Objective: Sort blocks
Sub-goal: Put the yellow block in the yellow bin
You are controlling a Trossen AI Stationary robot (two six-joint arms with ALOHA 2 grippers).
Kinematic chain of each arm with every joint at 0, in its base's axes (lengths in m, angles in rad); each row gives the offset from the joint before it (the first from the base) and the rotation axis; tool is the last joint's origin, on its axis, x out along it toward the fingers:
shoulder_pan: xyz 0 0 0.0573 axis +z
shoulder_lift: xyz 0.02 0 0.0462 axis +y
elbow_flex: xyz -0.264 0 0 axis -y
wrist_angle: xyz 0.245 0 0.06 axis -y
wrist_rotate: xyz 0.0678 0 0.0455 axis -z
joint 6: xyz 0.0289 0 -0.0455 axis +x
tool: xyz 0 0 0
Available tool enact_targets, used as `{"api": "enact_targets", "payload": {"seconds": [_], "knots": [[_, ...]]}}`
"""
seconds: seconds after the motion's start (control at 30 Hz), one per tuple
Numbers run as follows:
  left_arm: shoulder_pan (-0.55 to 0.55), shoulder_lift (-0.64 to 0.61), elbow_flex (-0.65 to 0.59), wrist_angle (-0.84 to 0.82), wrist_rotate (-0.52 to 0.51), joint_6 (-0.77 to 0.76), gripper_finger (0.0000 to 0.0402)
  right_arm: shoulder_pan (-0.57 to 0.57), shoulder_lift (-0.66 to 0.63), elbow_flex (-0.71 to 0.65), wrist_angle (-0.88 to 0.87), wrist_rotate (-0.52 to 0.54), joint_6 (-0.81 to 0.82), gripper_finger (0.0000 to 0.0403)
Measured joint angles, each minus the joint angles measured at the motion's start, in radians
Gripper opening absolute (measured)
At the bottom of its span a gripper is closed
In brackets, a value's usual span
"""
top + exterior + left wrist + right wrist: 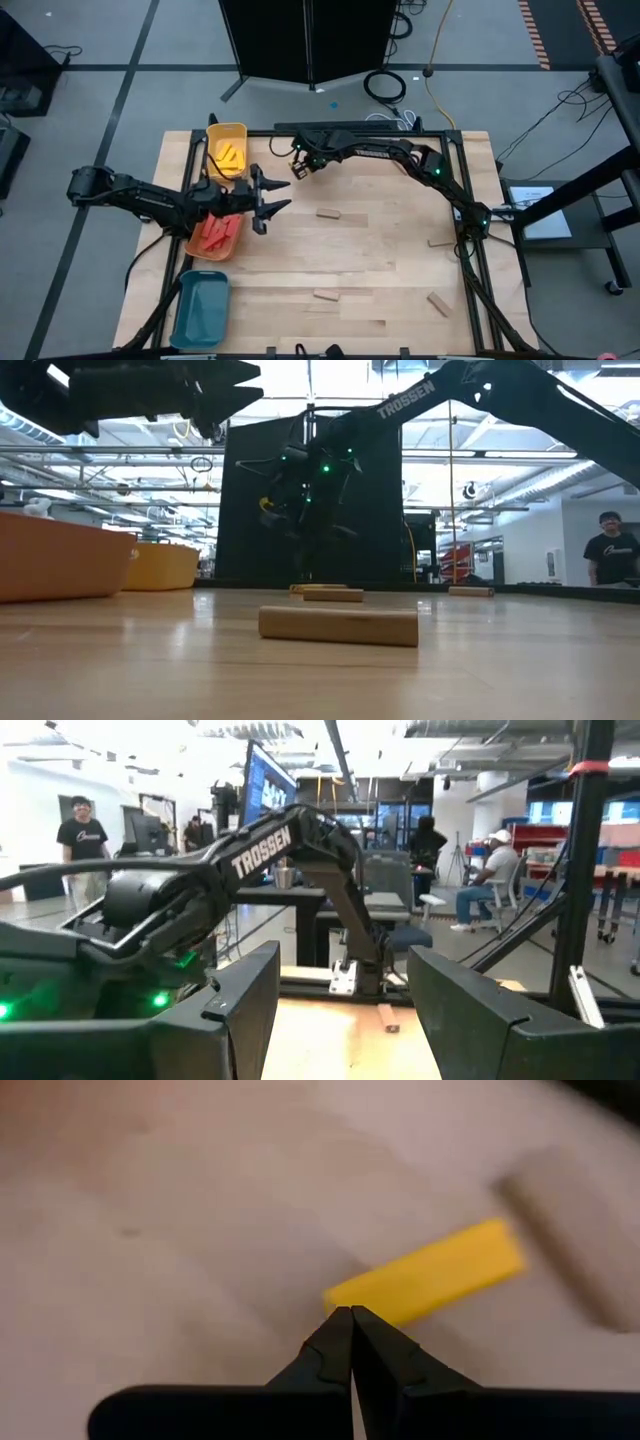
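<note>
My right gripper [351, 1312] is shut and empty and hangs above a yellow block [430, 1270] on the table's far part, just right of the yellow tray [228, 150], where it shows as my right gripper [298, 166]. My left gripper [268, 202] is open and empty, raised beside the orange tray [213, 236], which holds red blocks. Yellow blocks lie in the yellow tray. Tan blocks lie flat on the table: one in the middle [328, 213], one near the front [325, 295], one at the right front [438, 303]. My right gripper does not hold the yellow block. The whole block lies beyond the fingertips. It is on the table.
A teal tray [200, 308] sits at the table's near left corner. Another tan block [440, 242] lies by the right arm's base. The nearest tan block [338, 625] lies across the low view. People stand and sit in the room behind.
</note>
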Motion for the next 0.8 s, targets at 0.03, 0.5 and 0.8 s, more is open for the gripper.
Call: {"api": "enact_targets", "payload": {"seconds": [0.03,0.5,0.8], "knots": [[-0.005,-0.001,0.0,0.007,0.0,0.0,0.0217,0.0,0.0,0.0,0.011,-0.032,0.006,0.0],[-0.046,-0.064,0.0,-0.018,0.044,0.004,0.0217,0.016,0.044,0.005,0.065,-0.045,0.033,0.0],[-0.049,-0.067,0.0,-0.031,0.045,0.009,0.0217,-0.005,-0.001,0.009,0.086,-0.05,0.026,0.0]]}}
